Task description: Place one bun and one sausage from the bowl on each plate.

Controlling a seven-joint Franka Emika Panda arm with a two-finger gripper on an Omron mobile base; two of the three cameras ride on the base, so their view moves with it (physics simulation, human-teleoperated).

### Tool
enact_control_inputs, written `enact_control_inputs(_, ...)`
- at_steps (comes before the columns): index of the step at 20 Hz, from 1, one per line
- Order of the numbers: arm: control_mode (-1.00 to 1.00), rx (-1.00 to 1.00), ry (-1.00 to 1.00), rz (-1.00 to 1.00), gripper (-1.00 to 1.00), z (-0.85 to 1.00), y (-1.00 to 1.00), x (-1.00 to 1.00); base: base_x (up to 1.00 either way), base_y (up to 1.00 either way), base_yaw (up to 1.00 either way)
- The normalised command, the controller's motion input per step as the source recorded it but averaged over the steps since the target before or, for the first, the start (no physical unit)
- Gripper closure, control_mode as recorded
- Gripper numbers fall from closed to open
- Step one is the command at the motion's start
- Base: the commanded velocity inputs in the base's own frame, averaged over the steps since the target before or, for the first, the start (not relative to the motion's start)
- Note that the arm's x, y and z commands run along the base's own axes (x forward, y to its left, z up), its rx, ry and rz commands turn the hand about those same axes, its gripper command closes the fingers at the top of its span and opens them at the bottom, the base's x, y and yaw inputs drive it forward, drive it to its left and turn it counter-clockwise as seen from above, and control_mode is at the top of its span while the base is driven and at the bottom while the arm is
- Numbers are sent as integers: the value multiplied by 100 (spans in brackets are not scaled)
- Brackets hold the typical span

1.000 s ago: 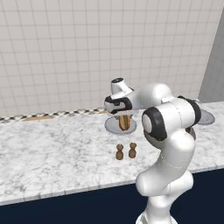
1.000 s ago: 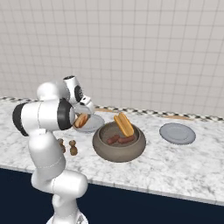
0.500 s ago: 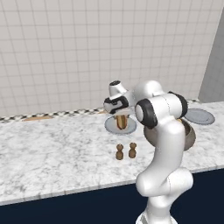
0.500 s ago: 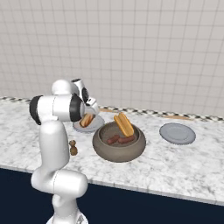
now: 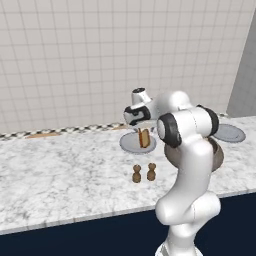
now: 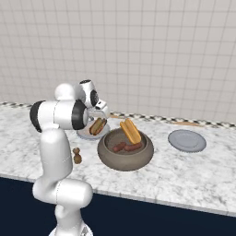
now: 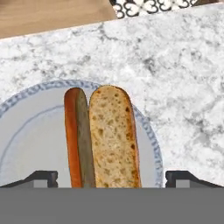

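- Claw (image 7: 111, 186) is hanging released over the near plate (image 7: 26, 131), its two dark tips spread wide at the bottom of the hand view, one at each side of the food and touching neither.
- Two halves of a split bun are lying side by side, touching, on that plate at mid-frame in the hand view; this plate still needs a sausage.
- Bowl (image 6: 125, 154) is sitting at the centre of the right base view, holding another bun (image 6: 130, 131) propped on its rim and dark sausages (image 6: 126, 147) at the bottom.
- Far plate (image 6: 186, 140), right of the bowl, is lying bare and needs a bun and a sausage.
- Remaining bun is probably light, soft and easy to crush; gripping it across its width near the middle seems wisest. Sausages look firm, smooth and rounded, likely to roll or slip, so a crosswise pinch at mid-length suits them.
- Two small brown shakers (image 5: 144, 173) are standing just below the near plate in the left base view.
- Desk (image 5: 65, 170) is speckled grey-white marble, backed by a pale tiled wall (image 5: 75, 60) with a patterned trim strip.
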Motion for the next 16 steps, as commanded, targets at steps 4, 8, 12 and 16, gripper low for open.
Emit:
enact_control_inputs(4,-100,13,-18,-14,-100,63,-97,-100,0,0,0)
enact_control_inputs(8,-100,17,-7,-19,-100,51,-100,-100,0,0,0)
enact_control_inputs(12,-100,16,8,-24,-100,4,-100,-100,0,0,0)
enact_control_inputs(16,-100,13,29,-12,-100,0,-100,-99,0,0,0)
